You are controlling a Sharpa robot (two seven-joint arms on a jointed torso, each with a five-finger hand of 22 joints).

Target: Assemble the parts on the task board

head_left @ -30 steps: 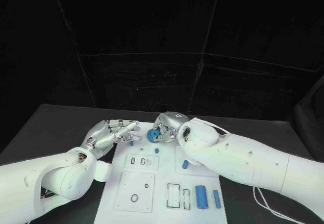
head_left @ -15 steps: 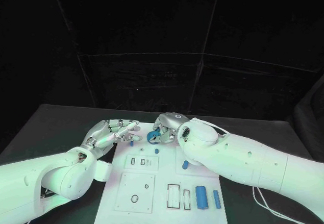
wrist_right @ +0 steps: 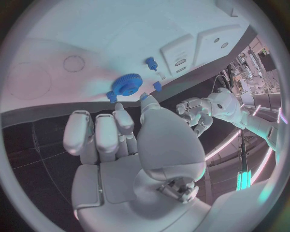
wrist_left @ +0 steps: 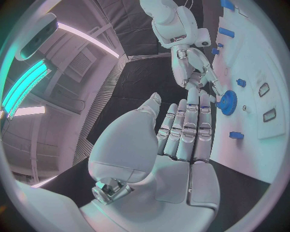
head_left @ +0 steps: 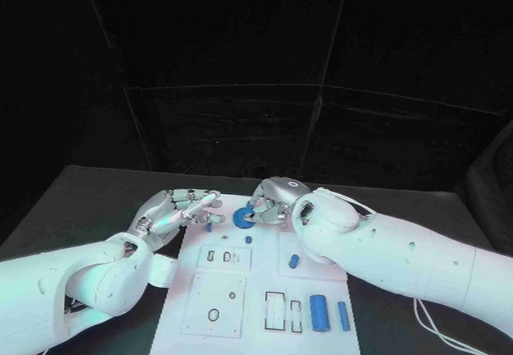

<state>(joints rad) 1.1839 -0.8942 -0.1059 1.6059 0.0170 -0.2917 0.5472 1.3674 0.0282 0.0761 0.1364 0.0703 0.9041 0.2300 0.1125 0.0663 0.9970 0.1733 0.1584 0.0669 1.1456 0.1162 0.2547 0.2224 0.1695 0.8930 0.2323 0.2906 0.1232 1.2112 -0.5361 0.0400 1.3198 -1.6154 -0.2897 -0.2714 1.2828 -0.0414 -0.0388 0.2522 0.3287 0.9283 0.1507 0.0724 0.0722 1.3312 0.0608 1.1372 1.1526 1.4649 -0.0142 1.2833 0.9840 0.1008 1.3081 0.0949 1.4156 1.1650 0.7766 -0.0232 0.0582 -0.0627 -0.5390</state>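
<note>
Task board (head_left: 259, 340): was laid white on the black table (head_left: 92, 192), long axis running near to far.
Blue gear (head_left: 243, 218): was seen lying flat at the far end of the board, apparently seated on its spot; whether it was fully down on a peg could not be told from these views.
Right hand (head_left: 274, 201): was placed just beside the gear on its right, fingers partly apart and nothing gripped; fingertips (wrist_right: 147, 99) were seen close to the gear's rim, contact uncertain.
Left hand (head_left: 180, 206): was held at the board's far-left corner, fingers extended side by side and nothing held, tips pointing toward the gear.
Other parts: a small blue peg (head_left: 248, 239) and a short blue piece (head_left: 293, 261) were noted mid-board; two blue cylinders (head_left: 319, 312) lay near the right edge at the near end.
Step in hand: gear placement was judged to be finishing, release stage.
Next move: the right hand would need to be lifted clear without dragging the gear, then another loose part picked.
</note>
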